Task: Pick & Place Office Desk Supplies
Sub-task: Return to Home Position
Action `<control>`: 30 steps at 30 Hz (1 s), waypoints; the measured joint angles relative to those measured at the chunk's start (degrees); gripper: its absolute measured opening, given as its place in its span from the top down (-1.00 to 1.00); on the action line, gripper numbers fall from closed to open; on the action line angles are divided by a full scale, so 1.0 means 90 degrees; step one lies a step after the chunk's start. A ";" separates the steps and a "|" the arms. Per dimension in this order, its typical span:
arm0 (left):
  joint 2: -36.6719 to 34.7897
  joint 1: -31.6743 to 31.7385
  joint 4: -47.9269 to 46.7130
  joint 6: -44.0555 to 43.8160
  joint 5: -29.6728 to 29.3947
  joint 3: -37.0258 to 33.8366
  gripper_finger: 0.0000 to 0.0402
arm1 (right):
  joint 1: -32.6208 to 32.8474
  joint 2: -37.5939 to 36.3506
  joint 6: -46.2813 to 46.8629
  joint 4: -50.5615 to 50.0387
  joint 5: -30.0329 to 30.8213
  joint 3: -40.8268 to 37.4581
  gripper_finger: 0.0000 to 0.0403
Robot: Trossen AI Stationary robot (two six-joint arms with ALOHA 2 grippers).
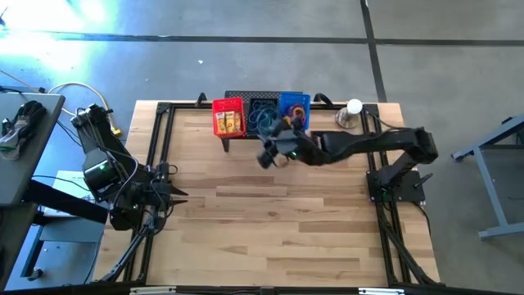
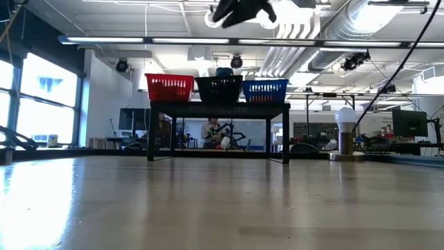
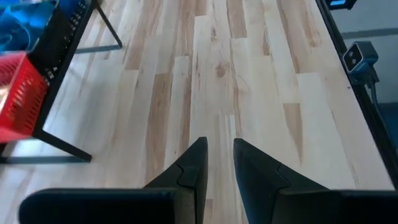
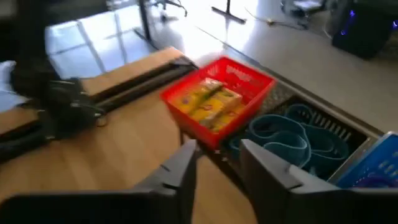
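Rubber bands: teal and dark loops (image 4: pixel 283 140) lie heaped in the black bin (image 4: pixel 333 124), the middle of three bins on the shelf (image 2: pixel 218 106).
Handling of bands: we judge them light, soft and springy, and apt to tangle or snag on the mesh. The best hold is a single strand where a loop arches clear of the heap, pinched firmly because rubber slides and stretches.
Crayon boxes: small yellow cartons (image 4: pixel 208 102) lie flat in the red bin (image 4: pixel 249 78), just beside the black one.
Handling of boxes: they look light and stiff but crushable. We would grip one across its narrow sides, not its broad face.
Blue bin: it (image 4: pixel 373 162) stands on the other side of the black bin, and it holds colourful loops.
Bins as loads: we judge them light, with rigid lattice walls. The rim wall is the natural place to take hold.
Right jaws: they stand parted and empty, raised in front of the shelf and facing the red and black bins. The right arm (image 1: pixel 368 143) reaches across to that spot.
Left jaws: a narrow gap shows between them and they hold nothing. The left arm (image 1: pixel 106 164) is folded at the left edge of the tabletop (image 1: pixel 270 221), well apart from the shelf.
Progress: all three bins sit on the shelf, so we judge that only the arm's return to rest remains.
Bystander object: a silver cone with a white ball (image 1: pixel 352 113) stands beside the shelf.
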 joint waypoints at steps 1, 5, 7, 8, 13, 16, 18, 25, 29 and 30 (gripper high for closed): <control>0.0000 0.0018 -0.0002 0.0101 -0.0006 0.0000 0.64 | 0.0101 -0.0072 -0.0018 -0.0238 0.0012 -0.0002 0.45; 0.0025 0.0242 -0.0005 0.0379 -0.0467 0.0000 0.64 | 0.0644 -0.0545 0.0068 -0.1735 0.0188 0.0006 0.84; -0.0047 0.0427 0.0003 0.0548 -0.0585 0.0000 0.66 | 0.0841 -0.0715 0.0307 -0.2252 0.0169 0.0034 0.95; -0.0097 0.0543 -0.0029 0.0699 -0.0573 0.0000 0.68 | 0.0935 -0.0852 0.0483 -0.2692 0.0160 0.0019 0.96; -0.0651 0.1280 -0.0931 0.0902 -0.0662 0.0000 0.93 | 0.1463 -0.1282 0.0961 -0.4046 0.0184 -0.0003 0.99; -0.1253 0.1712 -0.1415 0.0631 -0.0943 0.0000 0.98 | 0.1794 -0.1545 0.0996 -0.4390 0.0319 0.0029 0.99; -0.1745 0.1901 -0.1381 0.0653 -0.0945 0.0000 1.00 | 0.2081 -0.1754 0.0981 -0.4754 0.0498 -0.0038 0.99; -0.3365 0.1879 -0.0557 0.0709 -0.1196 -0.0038 1.00 | 0.2833 -0.3359 0.0755 -0.4174 0.0962 -0.1612 0.99; -0.3936 0.1826 0.0053 0.1430 -0.1738 -0.0411 1.00 | 0.2930 -0.4792 0.0878 -0.3072 0.1384 -0.3153 0.99; -0.4070 0.1826 0.0180 0.1504 -0.1896 -0.0532 1.00 | 0.2886 -0.5153 0.0807 -0.2693 0.1497 -0.3524 0.99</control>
